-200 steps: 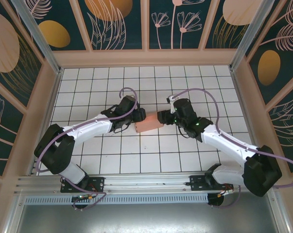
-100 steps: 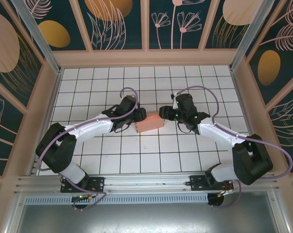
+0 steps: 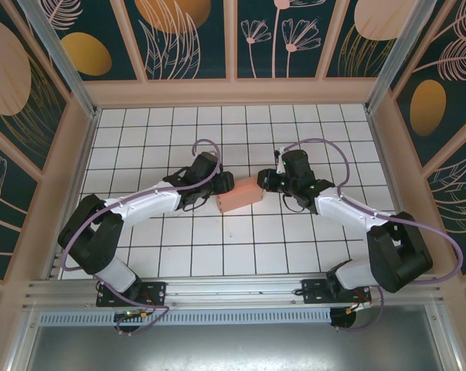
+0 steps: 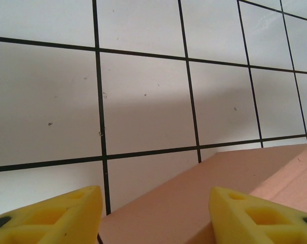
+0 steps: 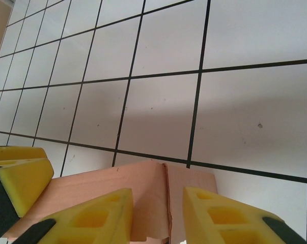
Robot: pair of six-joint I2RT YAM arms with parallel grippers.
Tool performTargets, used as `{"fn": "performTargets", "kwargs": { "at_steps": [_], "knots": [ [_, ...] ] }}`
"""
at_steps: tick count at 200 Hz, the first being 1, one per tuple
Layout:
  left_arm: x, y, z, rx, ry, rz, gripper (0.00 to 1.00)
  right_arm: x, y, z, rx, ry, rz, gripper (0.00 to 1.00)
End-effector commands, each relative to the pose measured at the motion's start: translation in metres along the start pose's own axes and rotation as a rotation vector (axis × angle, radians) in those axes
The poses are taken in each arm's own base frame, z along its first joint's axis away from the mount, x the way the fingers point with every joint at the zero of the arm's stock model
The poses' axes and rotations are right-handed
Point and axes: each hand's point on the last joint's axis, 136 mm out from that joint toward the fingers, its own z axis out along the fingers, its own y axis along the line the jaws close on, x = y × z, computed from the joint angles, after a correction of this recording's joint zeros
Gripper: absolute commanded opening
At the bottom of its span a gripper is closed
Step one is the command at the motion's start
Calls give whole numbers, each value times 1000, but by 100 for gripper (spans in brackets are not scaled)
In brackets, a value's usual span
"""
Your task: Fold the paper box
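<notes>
Midway across the tiled surface [image 3: 178, 247], I saw the paper box [image 3: 238, 196] between both hands. My left hand [image 4: 152, 211] straddled its edge, fingers apart; my right hand [image 5: 158, 213] hovered narrowly parted at a flap, grip uncertain.

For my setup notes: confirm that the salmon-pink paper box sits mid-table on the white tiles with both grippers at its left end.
Not quite: the grippers are not both at the left end. The top external view shows the left gripper at the left end of the paper box and the right gripper at its right end. The rest holds: the box is salmon-pink and sits mid-table on the white tiles.
</notes>
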Motion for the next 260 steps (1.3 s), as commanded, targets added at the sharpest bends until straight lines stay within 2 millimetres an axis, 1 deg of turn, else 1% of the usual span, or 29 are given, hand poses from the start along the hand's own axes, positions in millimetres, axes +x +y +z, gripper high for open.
{"fn": "performTargets", "kwargs": {
  "at_steps": [1, 16, 18, 20, 33, 37, 42, 44, 48, 52, 63, 78, 87, 106, 129, 149, 179, 219, 239, 260],
  "knots": [
    [7, 11, -6, -45, 24, 22, 66, -1, -6, 3, 21, 14, 17, 37],
    [-4, 7, -17, -38, -22, 21, 72, -1, -6, 3, 25, 13, 15, 40],
    [-13, 0, -21, -22, -42, 19, 72, -1, -6, 3, 26, 13, 15, 40],
    [-16, -3, -24, -17, -53, 18, 73, -1, -7, 3, 27, 14, 15, 40],
    [-24, -6, -34, -4, -88, 6, 77, -1, -7, 5, 29, 15, 17, 40],
    [-26, -6, -37, 2, -98, -3, 85, -1, -7, 5, 28, 16, 18, 40],
    [-30, -10, -42, 21, -119, -19, 88, 0, -8, 6, 29, 18, 19, 40],
    [-26, -7, -42, 20, -116, -22, 88, 0, -8, 6, 28, 19, 20, 40],
    [-23, -3, -42, 23, -118, -36, 96, 0, -8, 6, 27, 21, 20, 41],
    [-23, -3, -44, 38, -129, -54, 98, 1, -7, 7, 25, 23, 19, 40],
    [-22, -4, -51, 86, -151, -97, 99, 1, -7, 8, 26, 24, 18, 41],
    [-14, -6, -57, 160, -153, -154, 98, 1, -8, 8, 30, 23, 18, 41],
    [-9, -6, -58, 192, -142, -182, 96, 1, -9, 8, 32, 24, 18, 41],
    [5, -1, -52, 199, -95, -207, 88, 2, -10, 9, 31, 30, 20, 41],
    [21, 4, -43, 197, -39, -235, 75, 3, -10, 10, 31, 34, 23, 41],
    [29, 5, -39, 210, -10, -256, 67, 4, -11, 11, 35, 37, 23, 41],
    [40, 15, -32, 169, 15, -238, 52, 9, -14, 15, 36, 51, 29, 41],
    [62, 32, -16, 130, 67, -235, 47, 20, -23, 19, 45, 64, 40, 39],
    [73, 38, -9, 121, 94, -244, 40, 25, -27, 21, 36, 76, 52, 35],
    [78, 42, -5, 115, 103, -249, 32, 28, -27, 21, 23, 86, 60, 30]
  ]
}}
